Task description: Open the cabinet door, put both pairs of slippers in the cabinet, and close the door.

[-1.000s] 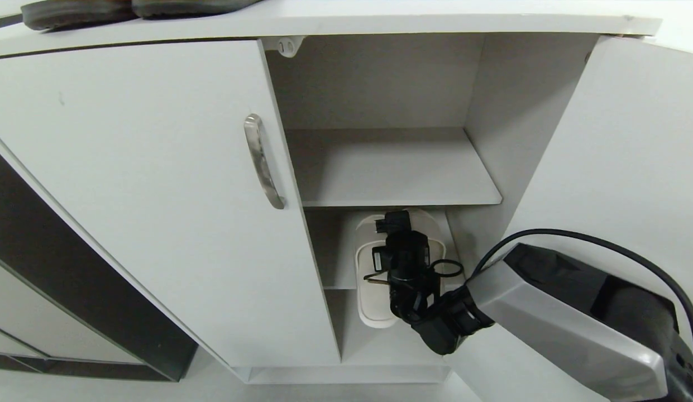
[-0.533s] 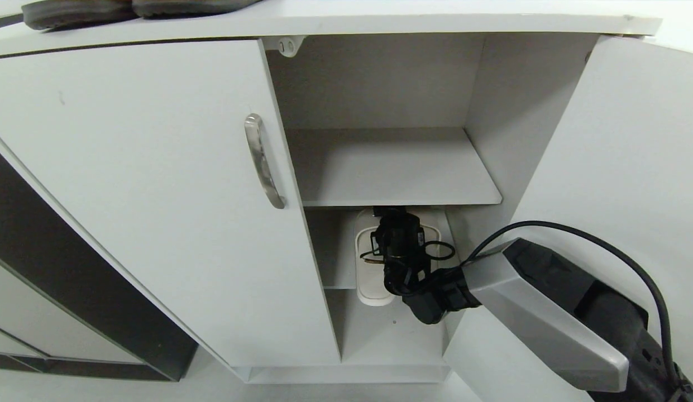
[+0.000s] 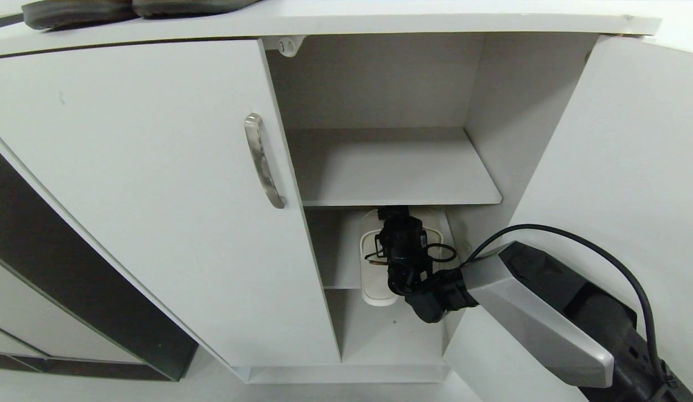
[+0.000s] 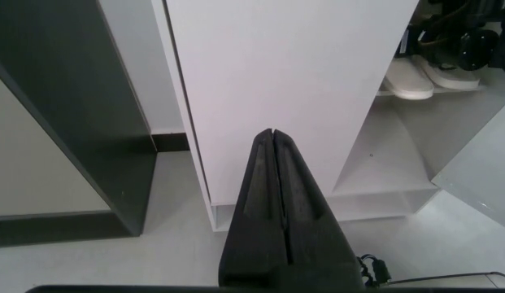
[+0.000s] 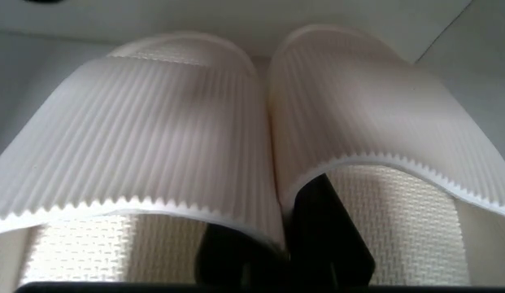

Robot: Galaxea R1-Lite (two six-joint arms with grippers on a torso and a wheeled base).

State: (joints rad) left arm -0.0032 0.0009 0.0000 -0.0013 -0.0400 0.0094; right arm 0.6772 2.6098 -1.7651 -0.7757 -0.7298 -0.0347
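A pair of white ribbed slippers (image 3: 374, 282) lies on the lower shelf of the white cabinet (image 3: 380, 25), side by side. My right gripper (image 3: 392, 214) is inside that compartment, shut on the slippers' (image 5: 187, 122) adjoining straps; one black finger (image 5: 325, 216) sits inside the strap opening of one slipper. A pair of dark slippers (image 3: 78, 12) rests on top of the cabinet, far left. My left gripper (image 4: 272, 138) is shut and holds nothing, low down in front of the closed left door (image 4: 285, 73). The white slippers (image 4: 419, 81) also appear in the left wrist view.
The right cabinet door (image 3: 625, 156) stands wide open beside my right arm. The left door (image 3: 134, 184) is closed, with a metal handle (image 3: 262, 162). The middle shelf (image 3: 391, 167) is bare. A dark panel (image 4: 65, 122) flanks the cabinet.
My right arm has pushed farther into the lower compartment, carrying the white slippers deeper under the middle shelf. The left arm has not visibly moved.
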